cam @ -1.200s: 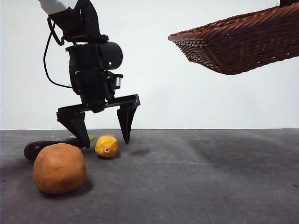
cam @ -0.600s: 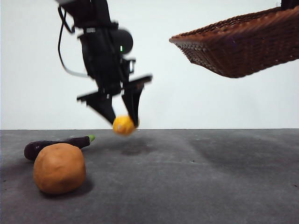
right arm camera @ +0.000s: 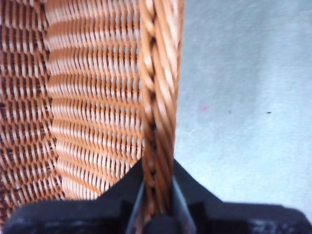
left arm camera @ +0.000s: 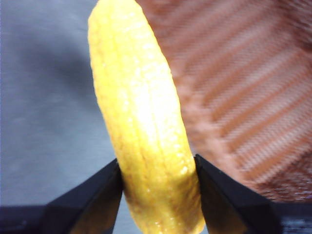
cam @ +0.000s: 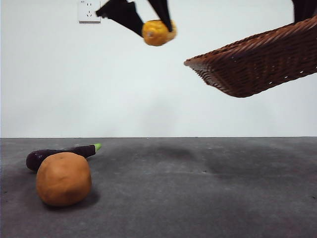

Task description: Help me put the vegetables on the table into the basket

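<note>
My left gripper [cam: 151, 22] is shut on the yellow corn cob [cam: 157, 32] and holds it high at the top of the front view, just left of the basket's rim. In the left wrist view the corn cob [left arm camera: 146, 122] sits between the jaws, with the basket [left arm camera: 243, 87] beside it. My right gripper [right arm camera: 158, 195] is shut on the braided rim of the brown wicker basket [cam: 257, 62] and holds it tilted in the air at the upper right. The orange-brown potato [cam: 63, 178] and purple eggplant [cam: 57, 153] lie on the table [cam: 198, 188] at the left.
A white wall socket [cam: 89, 11] is on the back wall at the upper left. The eggplant lies just behind the potato.
My left gripper closed on the corn cob, lifted it off the table and carried it up and right toward the basket. The basket has tilted and dropped slightly.
</note>
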Motion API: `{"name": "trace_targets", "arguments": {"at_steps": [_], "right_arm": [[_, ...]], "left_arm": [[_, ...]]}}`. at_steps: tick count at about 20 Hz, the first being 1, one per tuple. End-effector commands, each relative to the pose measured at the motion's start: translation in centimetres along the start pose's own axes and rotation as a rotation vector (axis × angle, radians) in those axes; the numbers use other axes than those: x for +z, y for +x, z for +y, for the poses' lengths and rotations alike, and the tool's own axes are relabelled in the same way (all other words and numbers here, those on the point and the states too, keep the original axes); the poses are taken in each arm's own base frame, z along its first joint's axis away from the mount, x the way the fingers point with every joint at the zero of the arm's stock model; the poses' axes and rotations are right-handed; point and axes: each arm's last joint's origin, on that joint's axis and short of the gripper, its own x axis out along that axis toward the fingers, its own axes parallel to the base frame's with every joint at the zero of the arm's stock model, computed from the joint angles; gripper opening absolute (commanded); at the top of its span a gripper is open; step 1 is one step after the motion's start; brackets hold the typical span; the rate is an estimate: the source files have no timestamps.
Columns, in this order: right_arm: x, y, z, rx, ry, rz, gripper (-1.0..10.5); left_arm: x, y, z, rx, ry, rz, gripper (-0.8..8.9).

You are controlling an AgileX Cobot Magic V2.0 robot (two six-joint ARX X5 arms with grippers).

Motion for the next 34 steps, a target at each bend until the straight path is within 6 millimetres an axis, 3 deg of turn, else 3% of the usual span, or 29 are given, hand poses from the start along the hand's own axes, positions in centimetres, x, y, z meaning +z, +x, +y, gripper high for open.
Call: {"name": "trace_targets", "arguments": {"at_steps": [1,10,11,13,14,16,20,24,28,31,34], "right_arm": [[0.1,1.0,0.9,-0.017,0.007,0.023,-0.1],[-0.4,2.7,4.4,0.047,-0.103,0.107,-0.1],[-0.5,2.7,4.4,0.050,-0.105,0.109,-0.1],[-0.5,2.7,4.5,0.051,-0.105,0.112,-0.1],[-0.5,2.7,4.5,0.051,-0.107,0.111,-0.1],[-0.4,2.7,4.5,0.049,-0.113,0.107,-0.1],[-0.4,2.7,4.4,0.042,-0.115,0.100,-0.1],[-0.3,2.7,4.3,0.027,-0.129,0.090,-0.1],[-0.2,2.7,4.3,0.028,-0.130,0.079,-0.1],[-0.2,2.7,4.3,0.026,-0.134,0.076,-0.1],[-0.2,2.7,4.3,0.026,-0.134,0.077,-0.1]], "left_arm": [[-0.3,2.2,-1.4,-0.015,0.045,0.041,-0.05],[-1.0,5.9,-1.5,-0.023,0.007,0.143,0.08],[-1.1,6.2,-1.5,-0.021,-0.011,0.147,0.95],[-1.0,6.3,-1.5,-0.022,-0.024,0.142,5.47],[-0.9,6.3,-1.6,-0.026,-0.021,0.126,6.17],[-0.6,6.0,-1.8,-0.131,-0.021,0.111,6.16],[-0.4,2.3,-2.1,-0.194,0.026,0.061,6.16],[-2.3,-4.8,-3.4,-0.207,0.180,0.074,6.16],[-4.5,-10.3,-4.1,-0.208,0.211,0.080,6.16],[-6.6,-13.2,-4.1,-0.159,0.237,0.063,6.15],[-9.8,-14.1,-3.4,-0.058,0.129,0.088,6.15]]}}
